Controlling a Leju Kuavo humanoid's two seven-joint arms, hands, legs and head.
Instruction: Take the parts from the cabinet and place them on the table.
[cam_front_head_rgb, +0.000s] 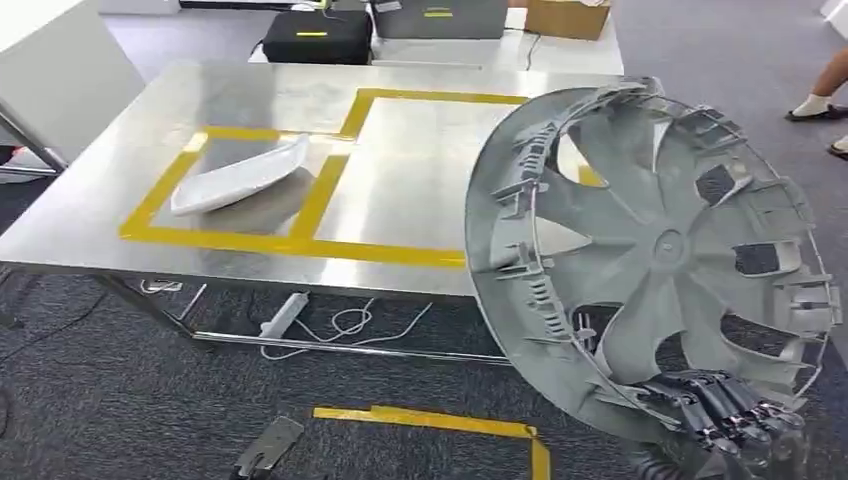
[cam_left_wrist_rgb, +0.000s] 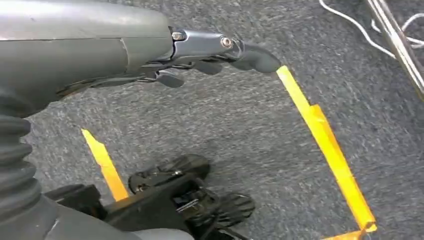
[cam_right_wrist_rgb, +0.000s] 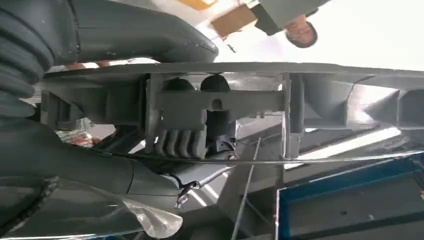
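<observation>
A steel table (cam_front_head_rgb: 420, 190) with yellow tape outlines (cam_front_head_rgb: 300, 243) stands on grey carpet (cam_front_head_rgb: 120, 390); a white part (cam_front_head_rgb: 240, 175) lies inside one outline. Beside the table, the right hand (cam_front_head_rgb: 725, 410) grasps a grey wheel cover (cam_front_head_rgb: 650, 250) by its rim. The left hand (cam_left_wrist_rgb: 200, 52) hangs over carpet, fingers released.

One grey wheel cover (cam_front_head_rgb: 650, 260) fills the right of the head view, one set of dark fingers (cam_front_head_rgb: 725, 405) at its lower rim. One white curved part (cam_front_head_rgb: 240, 175) lies on the one steel tabletop (cam_front_head_rgb: 110, 190), left of centre, inside one of two yellow-taped rectangles (cam_front_head_rgb: 330, 245). At the top edge sit one black case (cam_front_head_rgb: 315, 35), one grey case (cam_front_head_rgb: 440, 18) and one cardboard box (cam_front_head_rgb: 567, 15). Lower centre: one yellow floor-tape strip (cam_front_head_rgb: 430, 420).
</observation>
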